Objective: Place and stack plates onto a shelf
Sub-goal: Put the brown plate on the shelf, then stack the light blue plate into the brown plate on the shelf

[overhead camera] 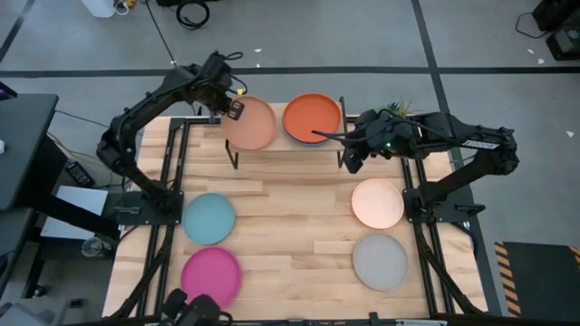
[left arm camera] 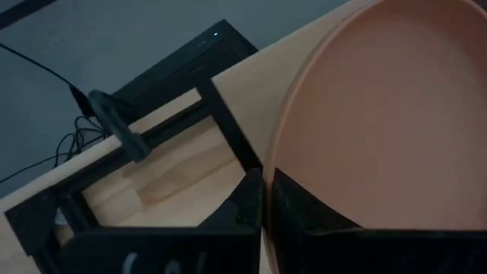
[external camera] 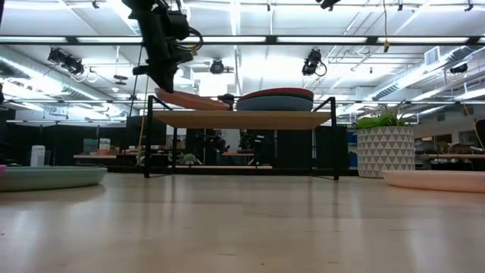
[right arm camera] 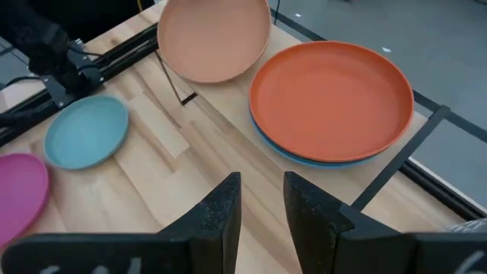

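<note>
A tan plate (overhead camera: 249, 125) sits tilted over the left half of the shelf (external camera: 242, 119). My left gripper (overhead camera: 234, 107) is shut on its far-left rim. An orange plate (overhead camera: 313, 118) lies on a blue plate (right arm camera: 304, 158) on the shelf's right half. My right gripper (overhead camera: 352, 154) hovers open near the shelf's right end, just near of the orange plate, touching nothing. Light blue (overhead camera: 208, 217), magenta (overhead camera: 210, 274), cream (overhead camera: 378, 202) and grey (overhead camera: 380, 261) plates lie flat on the table. My left gripper (left arm camera: 266, 202) pinches the tan plate's rim (left arm camera: 275, 148) between its two fingers, one on the upper face and one beneath. It comes slanting down from the far-left side. The held edge is raised, and the opposite edge (external camera: 220, 106) rests on the shelf top.
A potted plant in a patterned white pot (external camera: 383, 148) stands past the shelf's right end. Black rails (overhead camera: 172, 172) run along both sides of the table. Bare wood (overhead camera: 290, 226) lies in the table's middle between the loose plates.
</note>
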Motion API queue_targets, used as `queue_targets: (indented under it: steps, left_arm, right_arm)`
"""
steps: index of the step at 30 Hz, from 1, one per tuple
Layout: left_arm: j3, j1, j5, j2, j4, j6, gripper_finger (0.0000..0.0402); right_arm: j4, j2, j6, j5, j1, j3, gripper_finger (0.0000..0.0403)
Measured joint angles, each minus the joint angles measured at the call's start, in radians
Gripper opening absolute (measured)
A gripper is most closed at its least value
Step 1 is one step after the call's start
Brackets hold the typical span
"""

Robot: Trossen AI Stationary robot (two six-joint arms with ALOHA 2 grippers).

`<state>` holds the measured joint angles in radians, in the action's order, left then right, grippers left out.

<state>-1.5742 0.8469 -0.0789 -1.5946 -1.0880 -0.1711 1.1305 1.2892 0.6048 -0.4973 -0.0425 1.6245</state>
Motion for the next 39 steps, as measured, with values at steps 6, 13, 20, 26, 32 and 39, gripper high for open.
queue_targets:
  steps: [6,13,20,26,32,39]
  left_arm:
    - [0.000,-0.011,-0.002,-0.033,0.041,-0.006,0.0021]
    - [0.000,-0.023,0.001,-0.036,0.108,-0.045,0.0024]
    - [0.000,-0.041,0.003,-0.036,0.106,-0.058,0.0026]
    - [0.000,-0.073,-0.050,-0.036,0.108,-0.054,0.0040]
    - [0.000,-0.073,-0.064,-0.034,0.139,-0.046,0.0118]
    - [0.002,-0.093,-0.070,0.094,0.129,0.000,0.0178]
  right_arm:
    - [-0.001,0.002,0.018,0.000,0.000,0.000,0.0107]
    - [-0.003,0.002,0.024,0.000,0.000,0.000,0.0107]
    - [-0.009,0.002,0.024,-0.001,0.000,0.000,0.0107]
    - [-0.017,0.002,0.023,-0.001,0.000,0.000,0.0107]
    - [-0.038,0.002,0.020,0.000,0.000,0.000,0.0107]
    - [-0.036,0.002,0.014,0.001,0.000,0.000,0.0107]
